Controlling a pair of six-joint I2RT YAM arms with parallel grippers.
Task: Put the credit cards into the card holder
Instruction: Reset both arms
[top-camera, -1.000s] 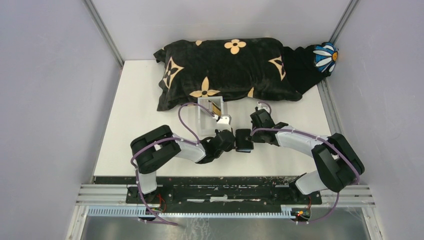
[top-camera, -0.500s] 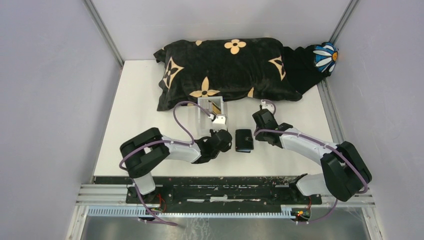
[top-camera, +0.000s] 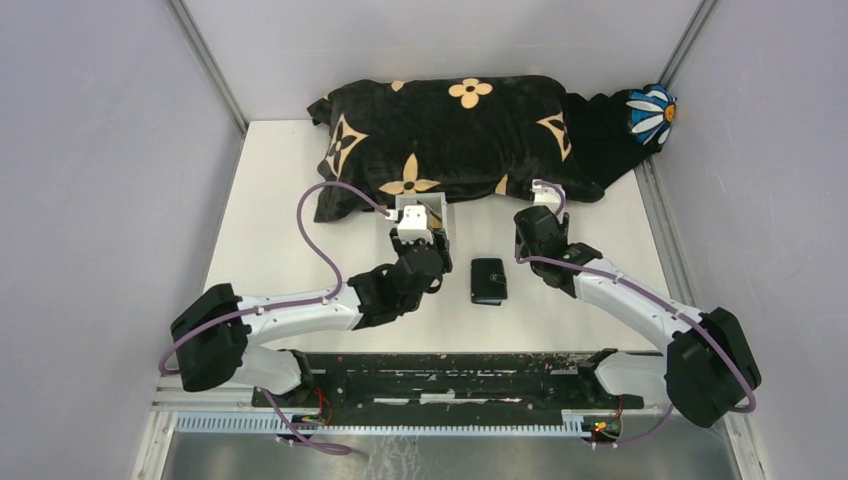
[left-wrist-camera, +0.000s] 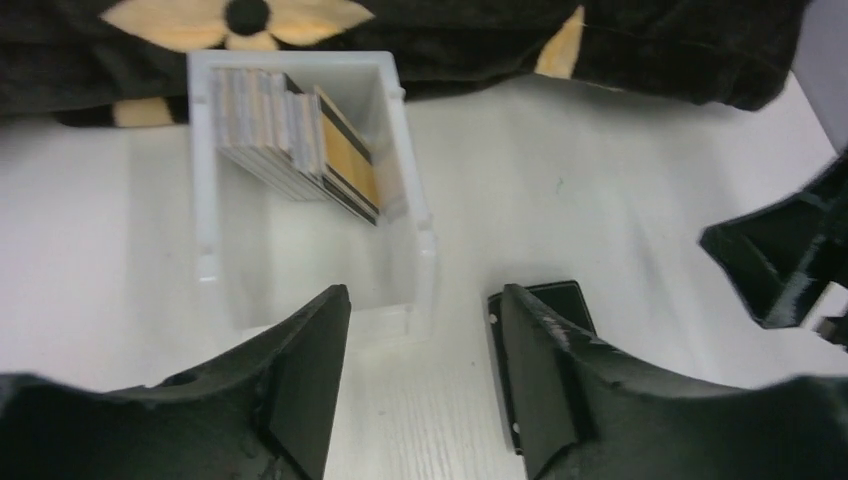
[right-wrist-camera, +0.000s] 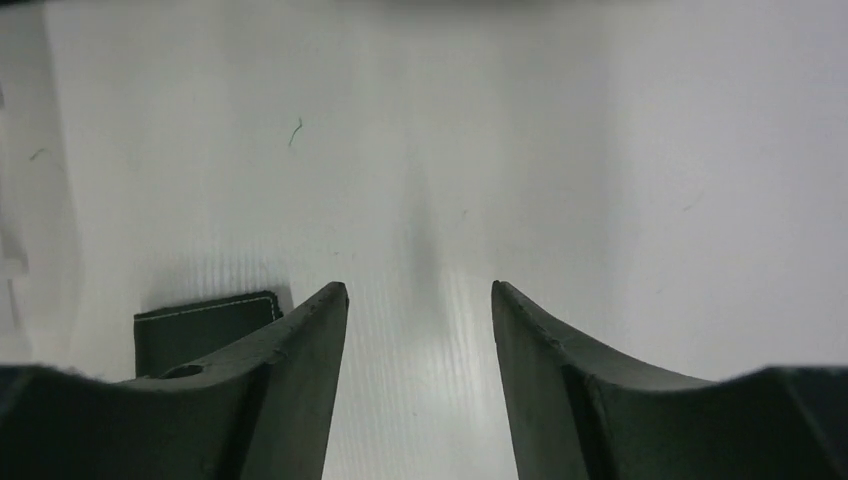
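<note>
Left tool (left-wrist-camera: 425, 305) and right tool (right-wrist-camera: 417, 292) both open, nothing held; black card holder (top-camera: 488, 280) lies folded shut on table (top-camera: 270, 200) between them, credit cards (left-wrist-camera: 290, 130) stand on edge in clear box (left-wrist-camera: 405, 150) ahead of left tool, so loading judged largely undone, holder contents unseen.

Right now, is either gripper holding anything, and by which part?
Nothing is held. The left gripper and the right gripper are both open and empty; the card holder lies free on the table.
</note>
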